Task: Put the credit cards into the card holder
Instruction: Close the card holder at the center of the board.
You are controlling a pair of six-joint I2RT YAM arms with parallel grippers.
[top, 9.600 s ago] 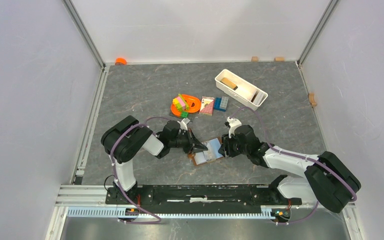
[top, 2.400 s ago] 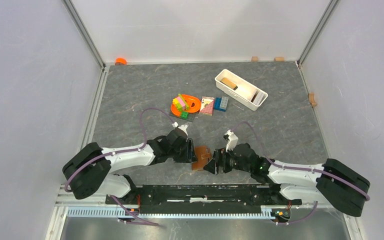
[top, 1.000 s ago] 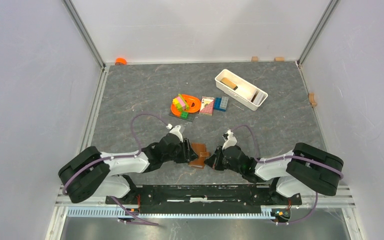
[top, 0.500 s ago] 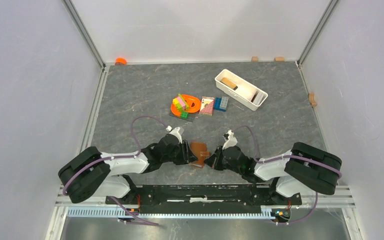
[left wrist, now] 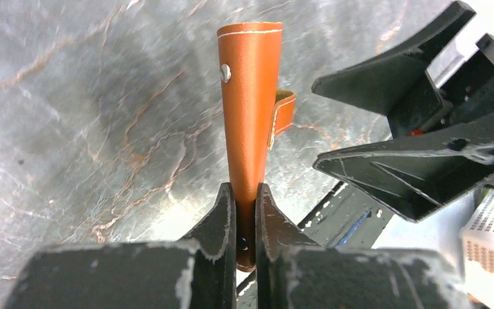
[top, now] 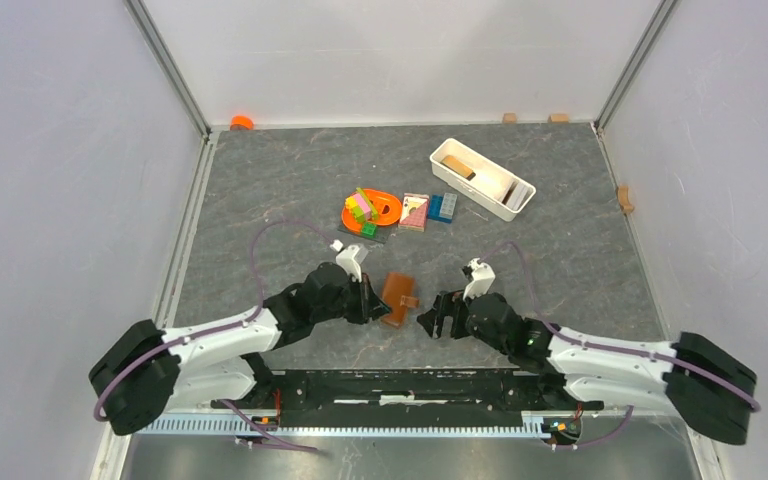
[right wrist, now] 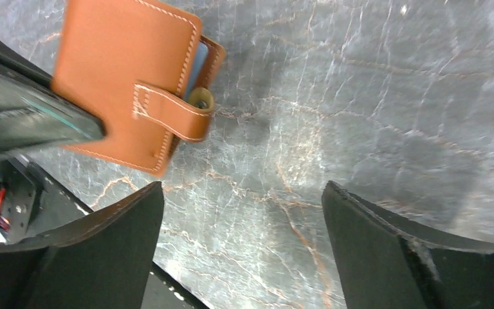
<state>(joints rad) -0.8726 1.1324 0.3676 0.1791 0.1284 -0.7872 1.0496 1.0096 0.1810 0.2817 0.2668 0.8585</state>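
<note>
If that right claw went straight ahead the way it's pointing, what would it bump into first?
Most likely the brown wallet held by the left gripper, though depth is unclear.

A grey marbled table (top: 290, 180) carries 1 white tray (top: 468, 190) upper right, with an orange plate (top: 392, 203), patterned block (top: 414, 212) and blue bricks (top: 442, 207) at centre.

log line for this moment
left end effector: shut on card holder | right end effector: open, empty | strap: unsnapped
</note>
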